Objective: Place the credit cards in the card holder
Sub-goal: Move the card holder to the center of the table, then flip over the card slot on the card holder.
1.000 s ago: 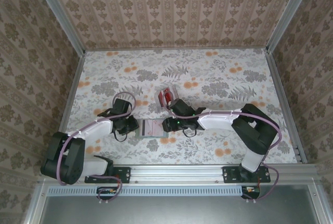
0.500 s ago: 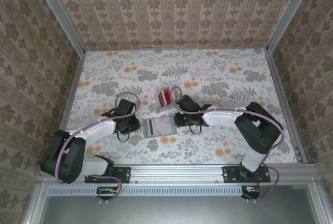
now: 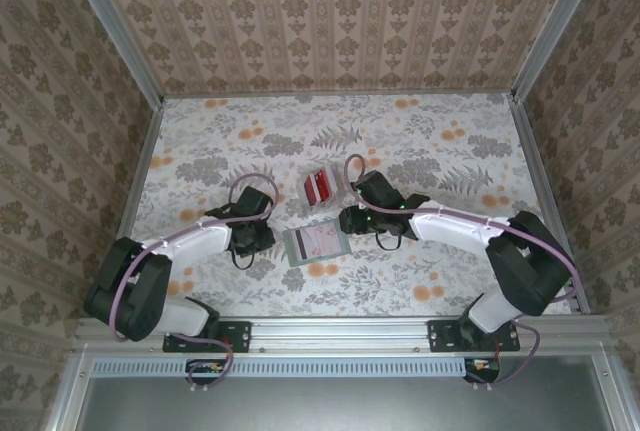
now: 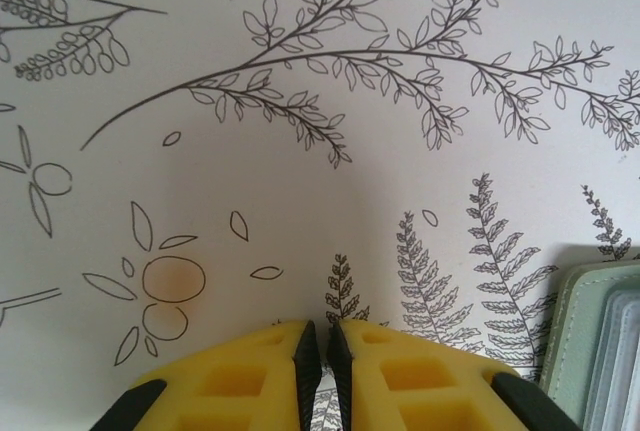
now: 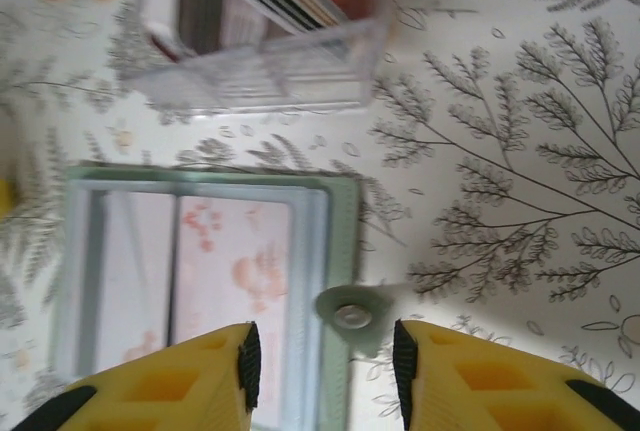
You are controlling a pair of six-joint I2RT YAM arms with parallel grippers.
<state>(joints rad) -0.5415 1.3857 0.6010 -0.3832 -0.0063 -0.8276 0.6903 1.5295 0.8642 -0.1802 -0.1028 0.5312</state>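
On the left of the floral table (image 3: pixel 200 141), the left gripper (image 3: pixel 262 236) sits low over the cloth, pointing toward the middle. In the left wrist view its yellow fingers (image 4: pixel 250 381) are slightly apart with only a narrow gap between them, holding nothing, and the rounded green corner of the card holder (image 4: pixel 590 351) shows just beside them at the lower right edge.

In the middle of the overhead view, the card holder (image 3: pixel 316 243) lies open and flat, slightly tilted, pale inside facing up, between the two grippers. The right wrist view shows its sage-green border, its pale pockets (image 5: pixel 200 291) with a faint pinkish print, and a small round snap tab (image 5: pixel 352 315) sticking out from one edge.

Just beyond the holder, toward the far side of the table, the credit cards (image 3: pixel 319 186) stand in a clear plastic case (image 5: pixel 265 76); their red faces and pale edges are blurred in the right wrist view. The case is near the holder but apart from it.

To the right, the right gripper (image 3: pixel 350 219) hovers at the holder's right edge. Its jaws are apart, with the snap tab seen in the gap between the yellow fingers (image 5: pixel 180 381), and nothing is gripped
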